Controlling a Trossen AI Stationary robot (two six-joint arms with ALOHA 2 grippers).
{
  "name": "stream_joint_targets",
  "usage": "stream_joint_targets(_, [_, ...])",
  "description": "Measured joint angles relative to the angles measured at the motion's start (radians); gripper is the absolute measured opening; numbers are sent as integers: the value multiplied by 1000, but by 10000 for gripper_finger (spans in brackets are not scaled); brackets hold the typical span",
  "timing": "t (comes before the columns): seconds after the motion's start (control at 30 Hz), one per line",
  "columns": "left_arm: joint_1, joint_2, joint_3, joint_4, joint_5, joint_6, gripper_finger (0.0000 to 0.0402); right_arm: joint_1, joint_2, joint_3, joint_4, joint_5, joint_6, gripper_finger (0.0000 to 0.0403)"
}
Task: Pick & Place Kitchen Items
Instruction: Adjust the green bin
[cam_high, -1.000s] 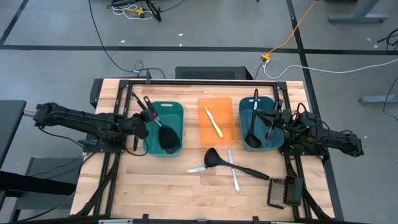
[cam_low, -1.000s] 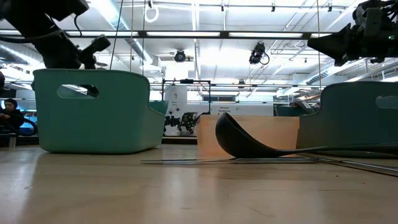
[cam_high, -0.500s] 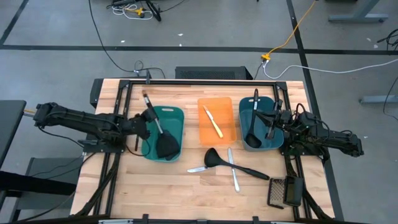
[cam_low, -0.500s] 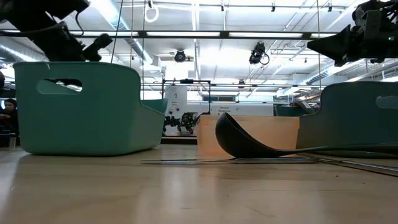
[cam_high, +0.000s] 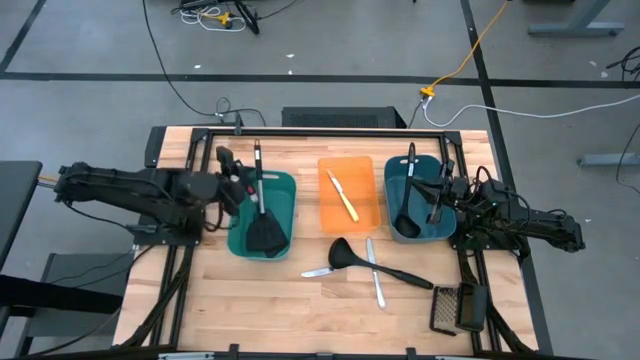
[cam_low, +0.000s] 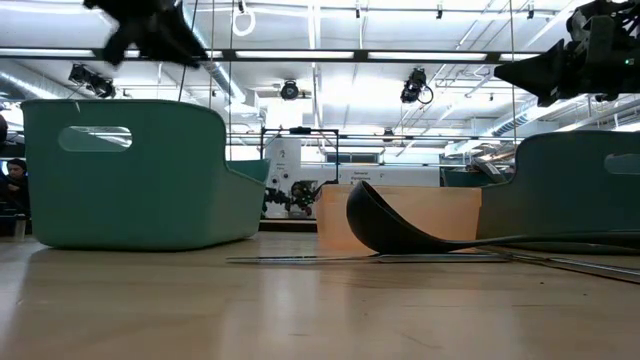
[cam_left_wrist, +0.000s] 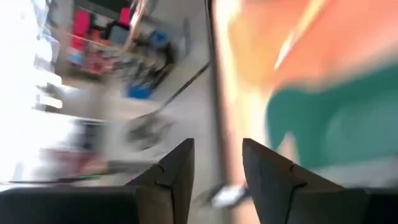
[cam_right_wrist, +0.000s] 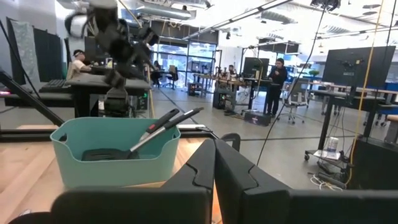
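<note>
A black slotted spatula (cam_high: 262, 212) lies in the left teal tub (cam_high: 285, 180), head on the tub floor at the near end, handle leaning over the far rim. In the right wrist view two handles (cam_right_wrist: 166, 122) stick out of that tub. My left gripper (cam_high: 237, 183) hangs open above the tub's left rim, beside the handle and apart from it; nothing shows between its fingers (cam_left_wrist: 177, 168). My right gripper (cam_high: 437, 195) is shut and waits over the right teal tub (cam_high: 418, 228), which holds a black ladle (cam_high: 404, 205).
A yellow knife (cam_high: 343, 196) lies on the orange tray (cam_high: 365, 175). Between the tubs and the near edge lie a black ladle (cam_high: 345, 255) and two silver knives (cam_high: 375, 272) (cam_high: 318, 270). A dark mesh grater (cam_high: 455, 308) sits at the near right corner.
My left gripper has risen well above the left tub, rolled about its own line, and come away from the spatula. The spatula's handle has swung from pointing far-left to pointing at the far edge, head staying in the tub. The tub has slid a little toward the near edge.
</note>
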Motion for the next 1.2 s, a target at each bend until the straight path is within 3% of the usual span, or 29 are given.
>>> stream_joint_targets(0.17, [-12,49,96,-91,364,-334,122,0,0,0,2,0,0,9])
stream_joint_targets(0.33, [-102,212,139,-253,368,-634,123,0,0,0,2,-2,0,9])
stream_joint_targets(0.47, [-165,407,225,-381,407,-849,149,0,0,0,3,-24,2,9])
stream_joint_targets(0.63, [-218,617,418,-554,545,-940,201,0,0,0,4,-38,3,9])
stream_joint_targets(0.8, [-262,715,569,-548,605,-988,250,0,0,0,7,-38,3,9])
stream_joint_targets(1.2, [-288,841,550,-575,588,-1092,248,0,0,0,1,-45,3,9])
